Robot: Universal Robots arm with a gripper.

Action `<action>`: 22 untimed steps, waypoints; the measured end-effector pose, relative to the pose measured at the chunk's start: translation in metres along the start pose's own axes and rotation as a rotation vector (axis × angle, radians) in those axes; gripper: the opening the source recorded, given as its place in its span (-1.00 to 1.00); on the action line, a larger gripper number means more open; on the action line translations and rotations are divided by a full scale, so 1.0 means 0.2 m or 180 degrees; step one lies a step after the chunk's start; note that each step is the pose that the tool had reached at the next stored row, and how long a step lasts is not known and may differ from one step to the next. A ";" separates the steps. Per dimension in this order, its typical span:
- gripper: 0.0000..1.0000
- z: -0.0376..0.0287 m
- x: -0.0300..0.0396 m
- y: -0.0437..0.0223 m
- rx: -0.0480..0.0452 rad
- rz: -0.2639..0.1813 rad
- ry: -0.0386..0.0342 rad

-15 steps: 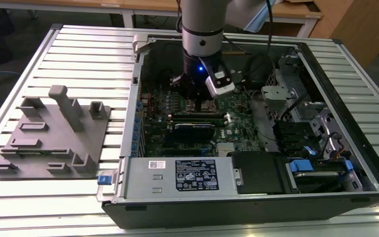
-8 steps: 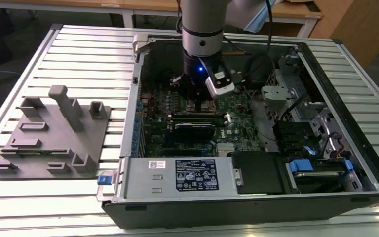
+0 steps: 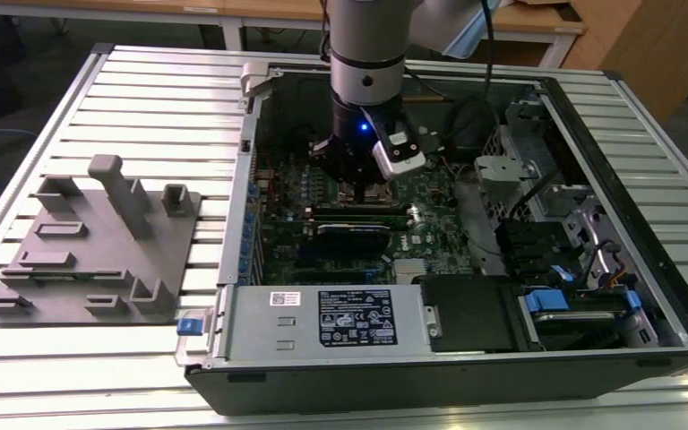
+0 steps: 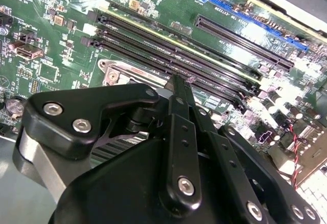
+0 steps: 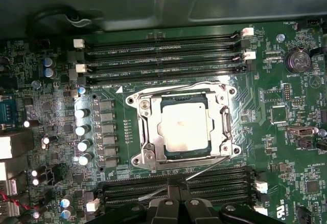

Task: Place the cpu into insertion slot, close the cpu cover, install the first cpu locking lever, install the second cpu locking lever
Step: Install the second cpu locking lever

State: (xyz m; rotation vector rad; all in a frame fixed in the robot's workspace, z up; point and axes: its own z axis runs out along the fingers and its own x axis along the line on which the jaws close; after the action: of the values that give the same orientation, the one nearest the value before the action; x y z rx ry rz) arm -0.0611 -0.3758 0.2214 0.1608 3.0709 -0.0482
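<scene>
The gripper (image 5: 178,191) is clenched shut beside a locking lever (image 5: 207,168) — the covered cpu (image 5: 185,128) lies just beyond, twelve o'clock by the exterior view.

Count log, from my station: I see one silvery-grey square metal chip (image 5: 185,128), one silvery square metal frame plate (image 5: 146,132), eight long narrow black memory slots (image 5: 163,55), one open black computer case (image 3: 320,390), one grey moulded fixture tray (image 3: 167,260), one slatted aluminium counter (image 3: 141,90).

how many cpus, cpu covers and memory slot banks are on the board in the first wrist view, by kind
cpu: 1
cpu cover: 1
memory slot banks: 2
total: 4
</scene>
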 end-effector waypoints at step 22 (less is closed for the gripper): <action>-0.80 0.035 0.002 0.001 -0.0001 0.0000 0.0000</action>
State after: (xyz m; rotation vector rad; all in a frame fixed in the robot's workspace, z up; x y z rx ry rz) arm -0.0611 -0.3758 0.2144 0.1607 3.0708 -0.0478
